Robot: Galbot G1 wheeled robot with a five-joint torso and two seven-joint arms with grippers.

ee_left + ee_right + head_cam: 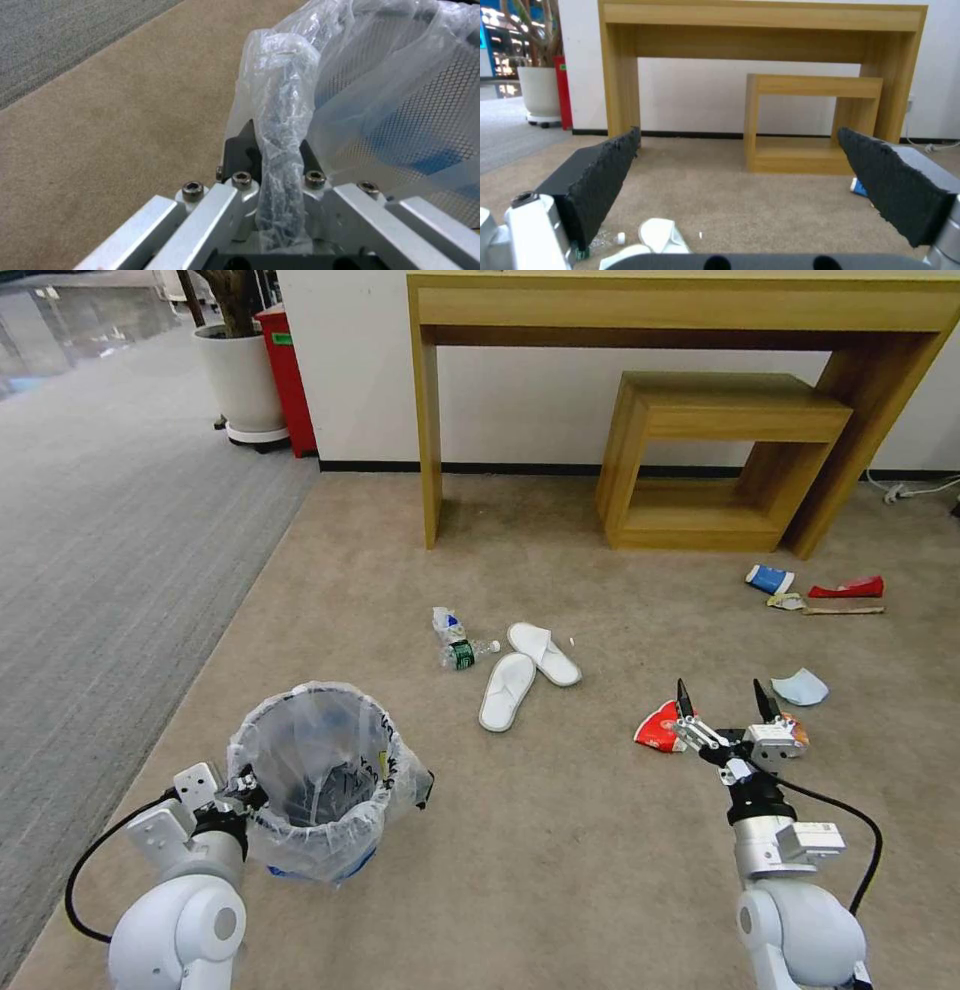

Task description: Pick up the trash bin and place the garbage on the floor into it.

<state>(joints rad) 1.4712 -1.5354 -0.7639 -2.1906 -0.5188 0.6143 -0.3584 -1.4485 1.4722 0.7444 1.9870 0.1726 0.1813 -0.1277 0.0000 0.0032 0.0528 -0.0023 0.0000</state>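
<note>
Two fingers of the left gripper (243,787) pinch the bin (318,780) rim at lower left of the frame. Right gripper (724,702) is wide open at lower right, above the red packet (657,727); slippers (527,670) lie at centre.

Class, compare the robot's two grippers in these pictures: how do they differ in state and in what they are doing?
The left gripper is shut on the rim of the trash bin, pinching rim and clear liner; the right gripper has its jaws wide open and holds nothing. The left one sits at the bin's near-left edge; the right one hangs above the carpet near the red-white packet. Both are extended forward from the robot over the beige carpet.
</note>
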